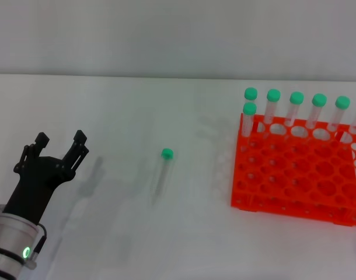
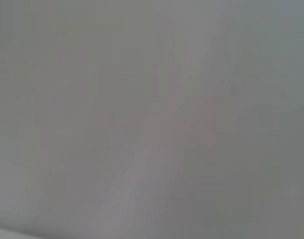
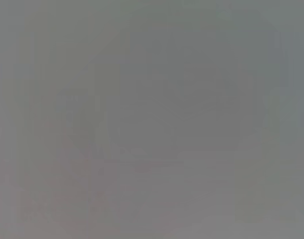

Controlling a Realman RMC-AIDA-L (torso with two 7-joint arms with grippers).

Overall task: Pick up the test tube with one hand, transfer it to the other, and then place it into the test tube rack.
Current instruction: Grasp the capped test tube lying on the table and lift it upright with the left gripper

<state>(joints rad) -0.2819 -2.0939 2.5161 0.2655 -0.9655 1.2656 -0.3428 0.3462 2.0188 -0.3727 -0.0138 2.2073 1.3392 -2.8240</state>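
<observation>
A clear test tube (image 1: 164,172) with a green cap lies flat on the white table near the middle, cap pointing away from me. My left gripper (image 1: 61,141) is open and empty at the left, well apart from the tube, its black fingers spread. The orange-red test tube rack (image 1: 295,175) stands at the right. My right gripper is out of view. Both wrist views show only plain grey surface.
Several green-capped tubes (image 1: 296,108) stand upright in the rack's back row. One more (image 1: 249,116) stands at the rack's back left corner. A pale wall runs behind the table.
</observation>
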